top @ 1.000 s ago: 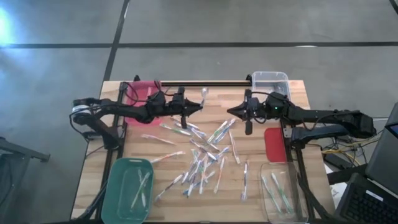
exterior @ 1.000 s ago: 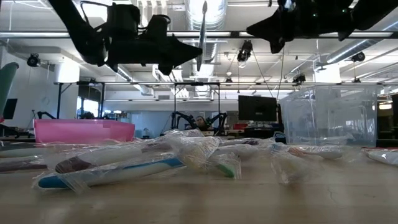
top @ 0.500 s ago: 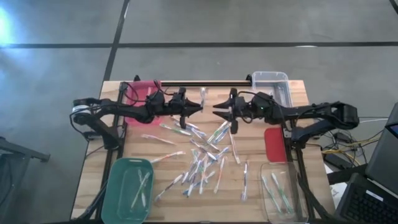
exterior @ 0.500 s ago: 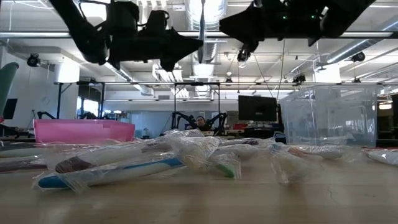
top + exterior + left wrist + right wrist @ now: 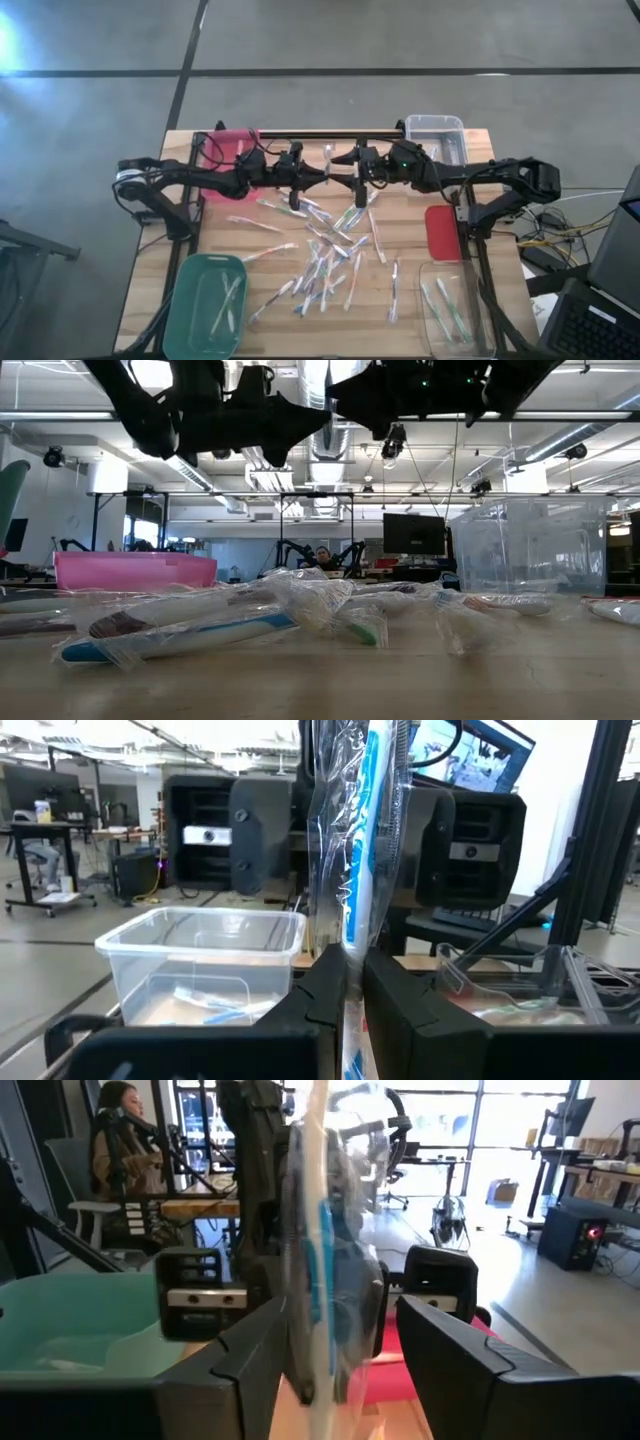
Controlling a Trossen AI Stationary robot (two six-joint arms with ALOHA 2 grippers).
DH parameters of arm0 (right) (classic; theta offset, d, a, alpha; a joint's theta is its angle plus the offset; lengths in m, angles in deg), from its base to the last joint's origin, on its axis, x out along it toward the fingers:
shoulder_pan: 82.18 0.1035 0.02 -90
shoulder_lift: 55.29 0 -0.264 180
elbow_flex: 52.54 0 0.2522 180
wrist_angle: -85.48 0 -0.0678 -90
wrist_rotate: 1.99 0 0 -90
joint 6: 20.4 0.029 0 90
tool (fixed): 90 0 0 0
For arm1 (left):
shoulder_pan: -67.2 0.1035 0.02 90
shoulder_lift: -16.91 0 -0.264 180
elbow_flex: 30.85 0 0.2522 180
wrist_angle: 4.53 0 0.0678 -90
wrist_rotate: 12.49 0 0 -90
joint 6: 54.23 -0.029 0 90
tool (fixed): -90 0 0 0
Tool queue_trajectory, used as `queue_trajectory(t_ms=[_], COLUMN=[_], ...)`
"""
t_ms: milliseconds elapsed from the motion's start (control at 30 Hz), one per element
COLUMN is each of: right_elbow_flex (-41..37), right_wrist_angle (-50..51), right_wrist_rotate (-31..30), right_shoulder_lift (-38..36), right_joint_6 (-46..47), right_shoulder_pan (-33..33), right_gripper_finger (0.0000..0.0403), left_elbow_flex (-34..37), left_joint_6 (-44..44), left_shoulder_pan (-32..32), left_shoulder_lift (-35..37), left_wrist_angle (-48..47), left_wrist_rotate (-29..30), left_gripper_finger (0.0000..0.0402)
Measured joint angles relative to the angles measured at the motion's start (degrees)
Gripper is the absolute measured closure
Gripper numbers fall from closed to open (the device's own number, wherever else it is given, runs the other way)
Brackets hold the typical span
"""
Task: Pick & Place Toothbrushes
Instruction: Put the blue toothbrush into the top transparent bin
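**Two end effectors meet over one wrapped toothbrush**

Two dark end effectors face each other above the wooden worktop (image 5: 420,290). Left end effector (image 5: 322,176) is clamped on a crinkly clear-wrapped, blue-accented toothbrush (image 5: 352,870) (upright); right end effector (image 5: 338,181) stands apart around it.

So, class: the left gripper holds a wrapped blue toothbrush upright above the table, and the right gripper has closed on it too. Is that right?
Not quite. The left gripper does hold the wrapped blue toothbrush upright, but the right gripper has not closed: its fingers stand open on either side of it, as the right wrist view shows.
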Motion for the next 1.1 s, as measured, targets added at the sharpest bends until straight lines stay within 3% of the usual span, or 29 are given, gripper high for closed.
queue_trajectory(t_ms=[300, 700, 1100], right_elbow_flex=[1.78, 1.28, 1.19], right_wrist_angle=[1.93, 1.74, 2.0], right_wrist_rotate=[0.19, 0.37, 0.17], right_shoulder_lift=[1.83, 0.8, 0.76], right_joint_6=[0.02, -0.33, 1.38], right_shoulder_pan=[0.0, 0.66, 2.08], right_gripper_finger=[0.0238, 0.038, 0.038], left_elbow_flex=[-0.34, -0.22, -0.24], left_joint_6=[-2.39, -2.88, -4.19], left_shoulder_pan=[-0.22, -0.18, -0.31], left_shoulder_lift=[0.0, 0.02, 0.02], left_wrist_angle=[-0.14, -0.94, -1.24], left_wrist_rotate=[0.04, 0.16, -1.15], left_gripper_finger=[0.0374, 0.0367, 0.0336])
